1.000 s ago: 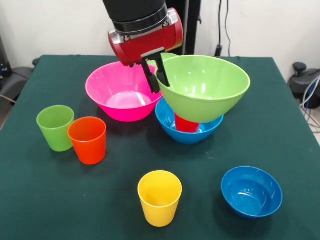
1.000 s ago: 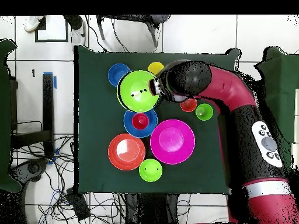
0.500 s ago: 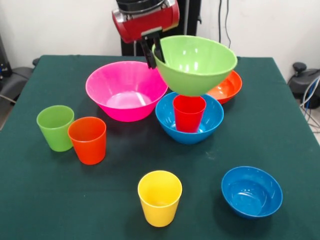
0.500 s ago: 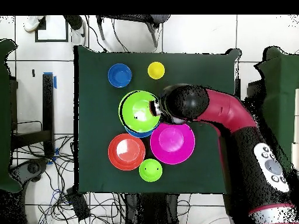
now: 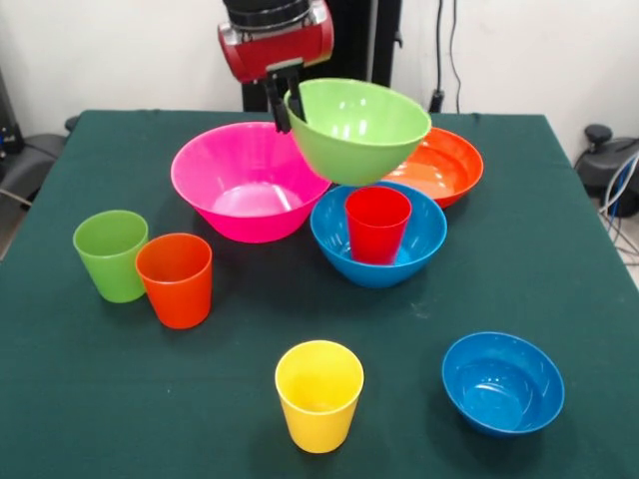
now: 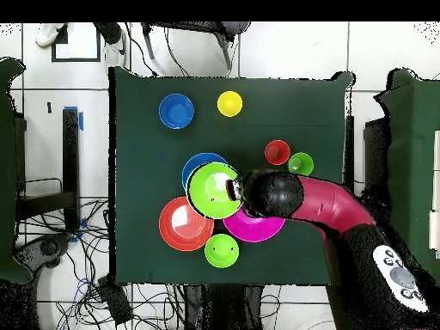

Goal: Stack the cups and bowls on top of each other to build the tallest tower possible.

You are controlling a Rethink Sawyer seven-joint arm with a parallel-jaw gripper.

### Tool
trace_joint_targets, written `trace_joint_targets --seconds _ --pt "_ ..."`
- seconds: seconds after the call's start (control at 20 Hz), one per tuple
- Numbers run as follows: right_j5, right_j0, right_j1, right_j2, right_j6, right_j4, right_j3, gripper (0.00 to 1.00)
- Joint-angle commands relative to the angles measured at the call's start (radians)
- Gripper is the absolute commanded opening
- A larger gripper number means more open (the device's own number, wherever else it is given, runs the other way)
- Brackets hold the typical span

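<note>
My gripper [image 5: 284, 105] is shut on the rim of the big light-green bowl [image 5: 359, 130] and holds it in the air, tilted, between the big pink bowl [image 5: 240, 180] and the wide orange bowl [image 5: 449, 165]. The red cup [image 5: 377, 222] stands upright inside the big blue bowl [image 5: 384, 249], just in front of and below the held bowl. In the overhead view the held bowl [image 6: 210, 191] covers part of the big blue bowl [image 6: 198, 161] and hides the red cup; the gripper [image 6: 234, 189] is at its rim. The small light-green bowl [image 6: 221, 250] shows only in the overhead view.
A light-green cup [image 5: 110, 254] and an orange cup [image 5: 175, 279] stand side by side at the front view's left. A yellow cup [image 5: 319, 394] and the small blue bowl [image 5: 502, 382] stand near the front edge. The arm [image 6: 326, 206] reaches over the pink bowl.
My gripper has carried the big light-green bowl down and back towards the robot's side, to a spot partly over the big blue bowl. The red cup and blue bowl have stayed put.
</note>
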Motion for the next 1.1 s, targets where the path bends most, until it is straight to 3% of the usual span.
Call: trace_joint_targets --seconds 0.05,0.2,0.45,0.8,1.1 --pt "-0.297 -0.016 0.148 -0.033 0.112 -0.135 0.114 0.0" --pt "-0.4 -0.034 0.206 -0.025 0.098 -0.179 0.114 0.0" --pt "-0.395 -0.038 0.229 -0.007 0.084 -0.181 0.091 0.0" --pt "-0.281 -0.103 0.134 0.111 0.067 -0.09 0.132 0.0" --pt "-0.234 -0.116 0.081 0.159 0.079 -0.053 0.14 0.0"
